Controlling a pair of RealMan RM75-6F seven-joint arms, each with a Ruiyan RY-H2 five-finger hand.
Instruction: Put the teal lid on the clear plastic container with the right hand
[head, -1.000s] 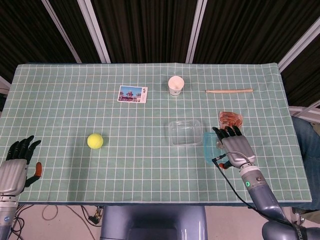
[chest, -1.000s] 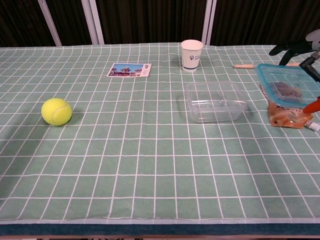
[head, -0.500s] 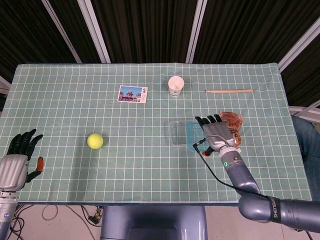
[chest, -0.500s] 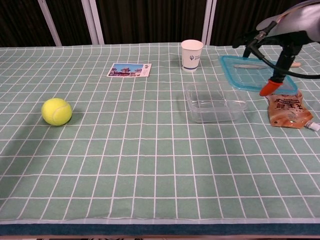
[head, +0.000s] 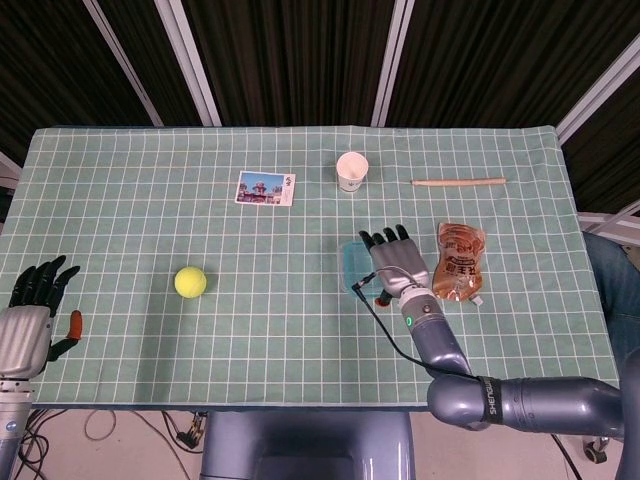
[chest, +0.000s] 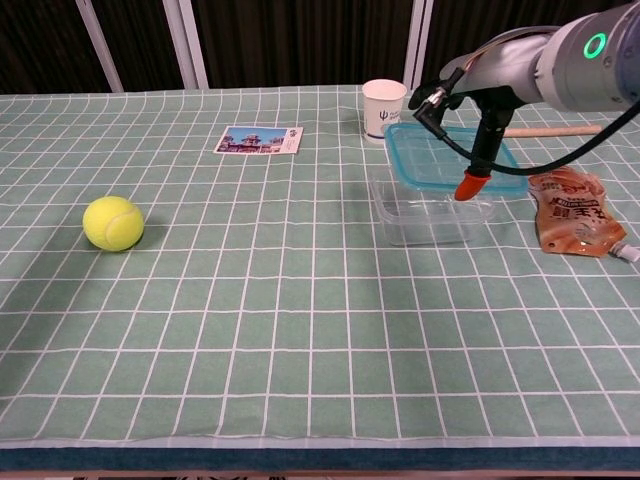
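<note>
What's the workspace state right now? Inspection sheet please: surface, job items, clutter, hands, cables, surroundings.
Surface: table under a green cloth with a white grid, flat.
Job's things: teal lid held above the clear plastic container, not seated.
Clutter: tennis ball, postcard, paper cup, wooden stick, brown pouch.
Hands: right hand holds the lid over the container; left hand at the near left edge, holds nothing, fingers apart.
Cables: black cable looping along the right hand and wrist.
Surroundings: dark curtain with pale vertical frame bars behind the table.
</note>
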